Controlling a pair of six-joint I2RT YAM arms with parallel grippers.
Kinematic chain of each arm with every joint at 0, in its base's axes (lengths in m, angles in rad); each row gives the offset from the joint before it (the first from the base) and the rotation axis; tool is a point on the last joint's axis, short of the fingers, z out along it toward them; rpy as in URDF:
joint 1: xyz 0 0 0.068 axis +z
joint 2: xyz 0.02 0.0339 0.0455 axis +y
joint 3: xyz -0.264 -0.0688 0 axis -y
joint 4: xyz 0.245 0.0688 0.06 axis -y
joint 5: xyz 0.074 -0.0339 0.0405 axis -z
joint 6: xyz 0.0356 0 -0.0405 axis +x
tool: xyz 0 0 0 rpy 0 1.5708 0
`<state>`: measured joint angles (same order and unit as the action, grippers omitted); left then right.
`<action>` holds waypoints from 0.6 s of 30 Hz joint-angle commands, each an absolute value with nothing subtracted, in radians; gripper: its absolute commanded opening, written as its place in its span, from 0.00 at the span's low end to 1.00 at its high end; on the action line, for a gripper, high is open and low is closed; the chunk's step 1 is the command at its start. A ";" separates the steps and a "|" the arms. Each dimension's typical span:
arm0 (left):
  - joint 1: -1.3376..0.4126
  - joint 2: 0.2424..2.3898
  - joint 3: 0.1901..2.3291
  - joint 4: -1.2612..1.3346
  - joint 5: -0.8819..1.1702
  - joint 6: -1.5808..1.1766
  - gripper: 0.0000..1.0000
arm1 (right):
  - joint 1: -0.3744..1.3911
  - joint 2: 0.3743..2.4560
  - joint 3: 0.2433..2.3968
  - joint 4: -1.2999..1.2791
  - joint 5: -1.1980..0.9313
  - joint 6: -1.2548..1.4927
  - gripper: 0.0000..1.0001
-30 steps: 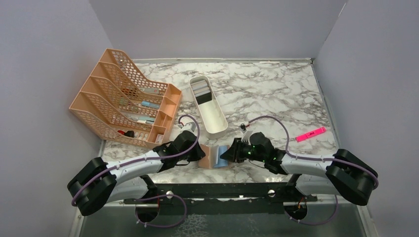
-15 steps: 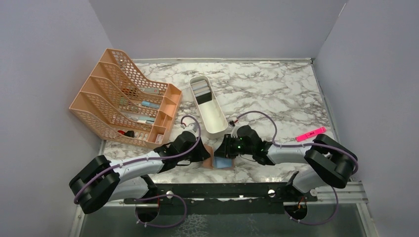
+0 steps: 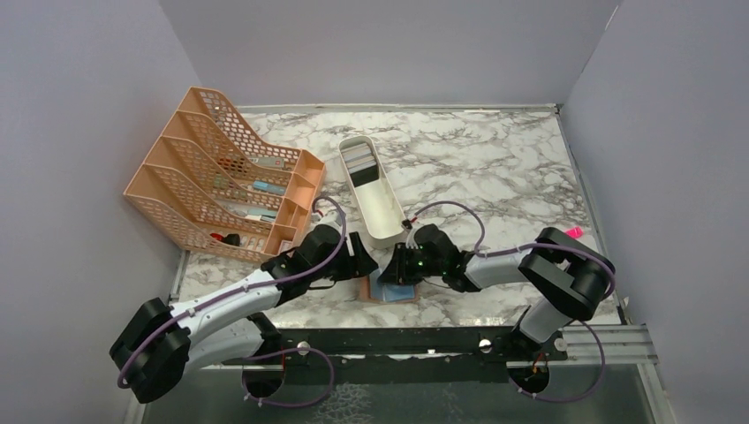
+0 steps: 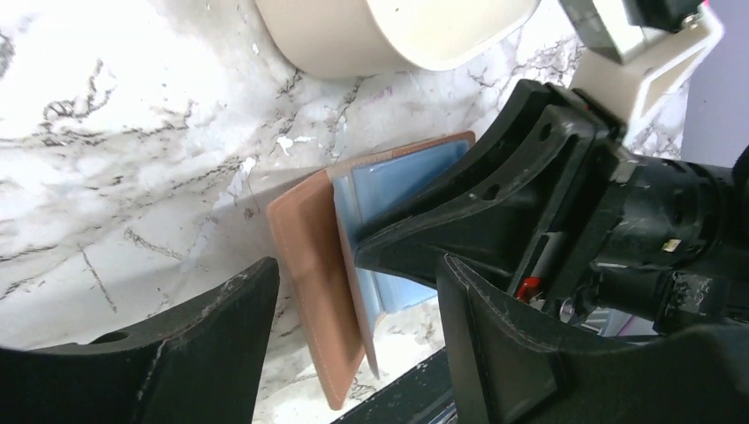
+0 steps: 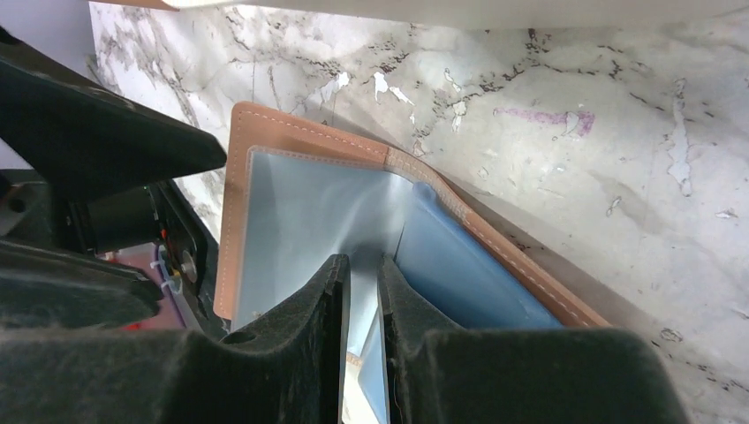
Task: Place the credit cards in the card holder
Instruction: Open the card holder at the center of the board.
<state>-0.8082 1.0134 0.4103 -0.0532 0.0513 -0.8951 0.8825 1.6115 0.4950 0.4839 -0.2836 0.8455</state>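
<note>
One table [image 3: 495, 159]: marble top that carries everything; the work sits at its near edge, probably because both arms reach that spot easily.
Rack [image 3: 203, 177]: orange mesh, far left, well apart from the work and no part of this step.
Tray [image 3: 391, 228]: white, oblong, just beyond the holder; spare cards [image 3: 360, 159] stand stacked in its far end, close at hand for the next pick-ups.
Holder [image 3: 369, 287]: tan, lying open near the table's front edge, between the two grippers; its clear inner pockets face up, so a card can slide in from above.
Left gripper [image 4: 353, 291]: fingers spread wide with nothing in them; the holder's tan flap lies just ahead of them, untouched. It looks placed to steady or pin that flap if the holder shifts.
Right gripper [image 5: 364, 274]: jaws nearly together, at the holder's own pale-blue inner sleeve, with no card between them. It points down into the open holder, right at the pocket mouth, which suggests the holder is being held open.
Pocket: a blue panel shows in the pocket beside the fingers; that is the holder's own sleeve, not a card.
Step in hand: opening the holder under way, with the cards waiting in the tray.
</note>
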 commanded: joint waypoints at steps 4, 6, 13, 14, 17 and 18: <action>-0.800 1.035 0.516 -0.191 0.017 -0.798 0.70 | 0.885 1.640 0.526 0.397 -0.297 0.821 0.24; -0.799 1.049 0.517 -0.189 0.023 -0.790 0.68 | 0.885 1.631 0.538 0.378 -0.294 0.826 0.24; -0.799 1.144 0.516 -0.170 0.014 -0.740 0.51 | 0.884 1.583 0.551 0.272 -0.237 0.820 0.24; -0.800 1.162 0.518 -0.171 0.014 -0.737 0.48 | 0.885 1.563 0.547 0.251 -0.224 0.815 0.25; -0.800 1.211 0.517 -0.170 0.001 -0.735 0.40 | 0.884 1.500 0.529 0.188 -0.178 0.801 0.26; -0.800 1.225 0.517 -0.170 -0.005 -0.733 0.38 | 0.884 1.483 0.524 0.166 -0.162 0.795 0.26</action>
<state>-0.8024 1.1793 0.5007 -0.1669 0.0326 -0.7647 0.8825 1.5532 0.5411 0.3065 -0.2539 0.8345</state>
